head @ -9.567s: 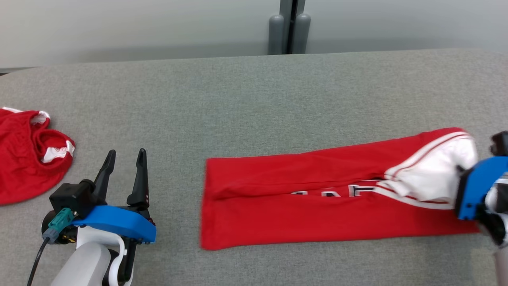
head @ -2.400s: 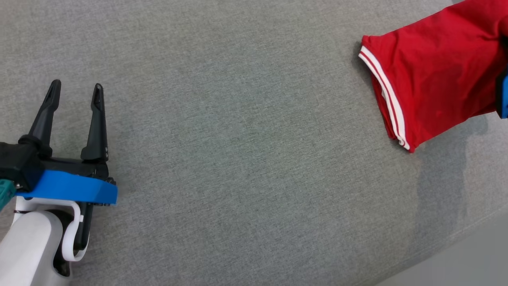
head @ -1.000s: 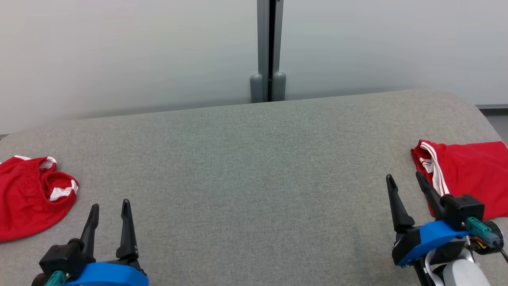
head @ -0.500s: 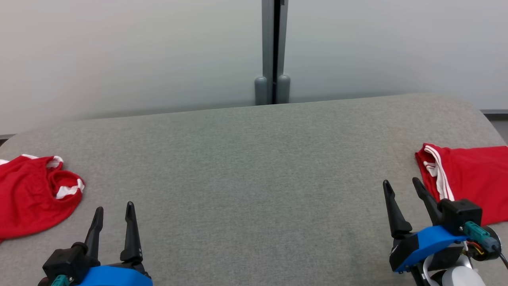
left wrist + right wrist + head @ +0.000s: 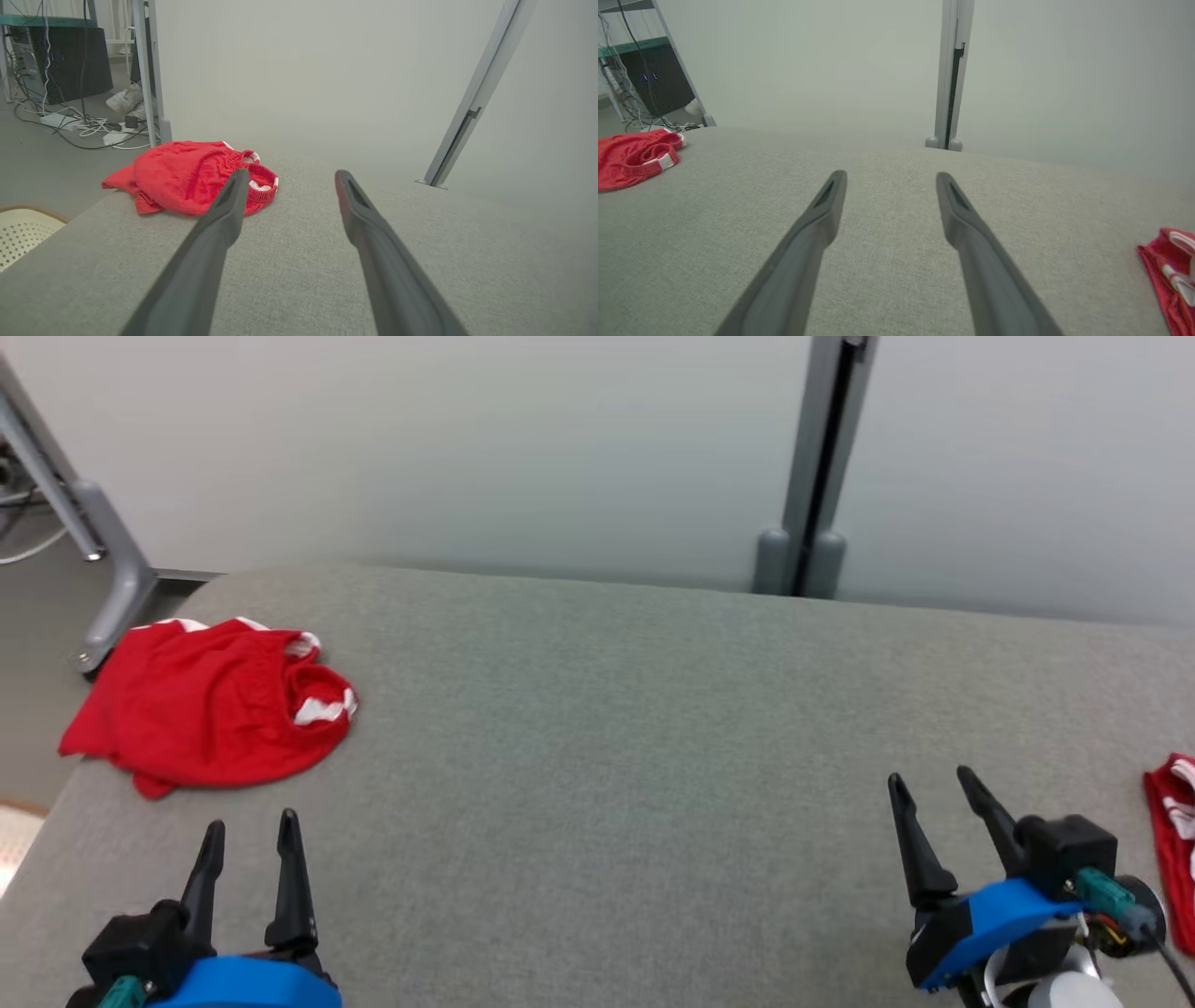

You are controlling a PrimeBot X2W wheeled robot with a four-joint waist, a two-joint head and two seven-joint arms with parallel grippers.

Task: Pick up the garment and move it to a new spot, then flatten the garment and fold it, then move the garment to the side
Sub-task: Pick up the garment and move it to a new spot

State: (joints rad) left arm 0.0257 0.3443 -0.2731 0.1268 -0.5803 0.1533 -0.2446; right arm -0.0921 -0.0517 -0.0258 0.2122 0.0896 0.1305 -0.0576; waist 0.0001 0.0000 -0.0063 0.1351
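Currently moving above the near edge of the grey desk (image 5: 607, 728), my left end effector (image 5: 250, 821) and right end effector (image 5: 931, 777) both have their fingers spread wide and nothing between them.

The trouble I foresee lies at the desk's far left corner, where the crumpled red shorts (image 5: 205, 709) sit with one flap drooping past the left edge. A careless nudge or a shallow pinch there could, I judge, push the heap over that edge toward the floor and the pale perforated basket (image 5: 18, 231) beside the desk. Closing on a single loose layer might lift only part of the pile, leaving the rest to trail and bunch on the way to the middle. A wide swing of my right arm carries its own risk. The folded red garment (image 5: 1172, 849) rests at the desk's right edge, near that end effector, and a brush could undo its fold.

The shorts, as I read them from the gathered, ring-like waistband, are bright red with white trim showing inside the opening. They lie in a soft, rumpled mound, waistband turned toward the desk's middle, fabric creased and doubled over itself, no leg laid flat. The cloth looks thin and limp, likely to sag and slide rather than hold a shape. They are well apart from both end effectors, nearer my left one.
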